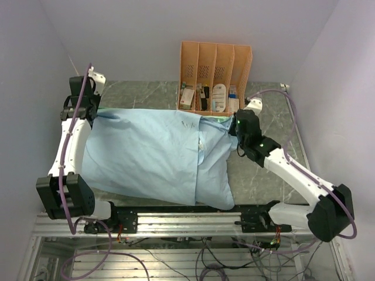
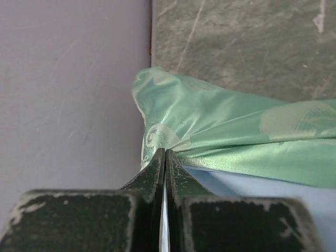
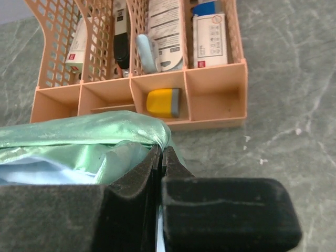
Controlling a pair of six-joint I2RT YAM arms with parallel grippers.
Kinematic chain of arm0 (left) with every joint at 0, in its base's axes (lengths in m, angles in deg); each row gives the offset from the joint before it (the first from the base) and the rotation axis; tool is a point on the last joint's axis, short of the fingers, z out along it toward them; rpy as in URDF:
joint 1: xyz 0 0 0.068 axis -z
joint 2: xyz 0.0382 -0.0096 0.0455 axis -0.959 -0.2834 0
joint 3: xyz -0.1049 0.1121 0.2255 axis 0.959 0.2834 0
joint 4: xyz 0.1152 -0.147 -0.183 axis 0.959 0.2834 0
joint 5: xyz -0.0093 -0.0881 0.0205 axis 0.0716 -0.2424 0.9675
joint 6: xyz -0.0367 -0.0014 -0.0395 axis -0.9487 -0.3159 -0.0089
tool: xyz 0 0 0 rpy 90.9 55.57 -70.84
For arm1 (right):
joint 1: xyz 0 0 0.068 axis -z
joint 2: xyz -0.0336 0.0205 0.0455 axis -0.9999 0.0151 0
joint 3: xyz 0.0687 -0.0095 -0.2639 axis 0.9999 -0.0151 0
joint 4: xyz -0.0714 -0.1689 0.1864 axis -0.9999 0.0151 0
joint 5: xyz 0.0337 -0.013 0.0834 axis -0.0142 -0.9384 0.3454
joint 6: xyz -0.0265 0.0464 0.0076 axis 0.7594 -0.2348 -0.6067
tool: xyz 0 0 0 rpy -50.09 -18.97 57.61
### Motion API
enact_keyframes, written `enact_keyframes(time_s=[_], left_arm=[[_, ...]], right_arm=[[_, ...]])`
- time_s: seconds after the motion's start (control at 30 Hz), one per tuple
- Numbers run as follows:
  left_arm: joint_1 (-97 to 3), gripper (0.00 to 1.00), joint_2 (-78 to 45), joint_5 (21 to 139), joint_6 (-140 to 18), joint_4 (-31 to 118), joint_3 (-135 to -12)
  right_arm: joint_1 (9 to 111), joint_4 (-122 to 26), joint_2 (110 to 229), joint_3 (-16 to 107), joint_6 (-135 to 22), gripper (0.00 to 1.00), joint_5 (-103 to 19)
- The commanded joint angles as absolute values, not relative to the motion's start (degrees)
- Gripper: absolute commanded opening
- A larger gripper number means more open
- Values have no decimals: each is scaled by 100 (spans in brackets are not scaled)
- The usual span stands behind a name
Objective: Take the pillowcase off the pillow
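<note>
We are pinching the pillowcase (image 1: 152, 155) at both ends. The left gripper (image 2: 165, 152) is clamping tight on a mint-green corner at the table (image 2: 236, 47) edge by the wall (image 2: 68, 94), and the right gripper (image 3: 160, 149) is clamping the green hem just in front of the rack (image 3: 215, 105). The case is lying blue side up, spreading across the table between the arms.

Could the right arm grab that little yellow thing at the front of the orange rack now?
Probably not yet: the yellow thing lies close with nothing between, but the right gripper is shut on the pillowcase.
</note>
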State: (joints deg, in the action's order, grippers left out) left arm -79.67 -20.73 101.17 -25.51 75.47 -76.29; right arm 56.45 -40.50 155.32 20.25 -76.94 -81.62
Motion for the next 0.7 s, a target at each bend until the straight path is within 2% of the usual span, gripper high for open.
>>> enact_keyframes(time_s=[0.0,0.07,0.1,0.2,0.27,0.37,0.53,0.67], left_arm=[[-7979,7,-2250,11027,-2383,6561,-7593],[-7980,7,-2339,10944,-2415,6660,-7683],[-7962,12,-2368,10873,-2433,6756,-7743],[-7846,51,-2343,10571,-2440,7193,-7864],[-7719,64,-2273,10318,-2411,7586,-7955],[-7511,76,-2043,9686,-2355,8187,-8141],[-6905,90,-1629,8560,-2222,9143,-8297],[-6249,93,-1498,8379,-2252,9425,-8085]], right_arm=[[6051,-4682,15899,2371,-7707,0,-7008],[6242,-4749,16143,2586,-7667,0,-6890],[6282,-4718,16290,2747,-7624,7,-6892],[6399,-4345,16778,3538,-7531,38,-6895],[6425,-3982,17061,4004,-7492,55,-7031],[6425,-3600,16996,4259,-7613,71,-7259],[6425,-3636,16037,3385,-8203,88,-6865],[6262,-3950,15325,2203,-8711,97,-5765]])
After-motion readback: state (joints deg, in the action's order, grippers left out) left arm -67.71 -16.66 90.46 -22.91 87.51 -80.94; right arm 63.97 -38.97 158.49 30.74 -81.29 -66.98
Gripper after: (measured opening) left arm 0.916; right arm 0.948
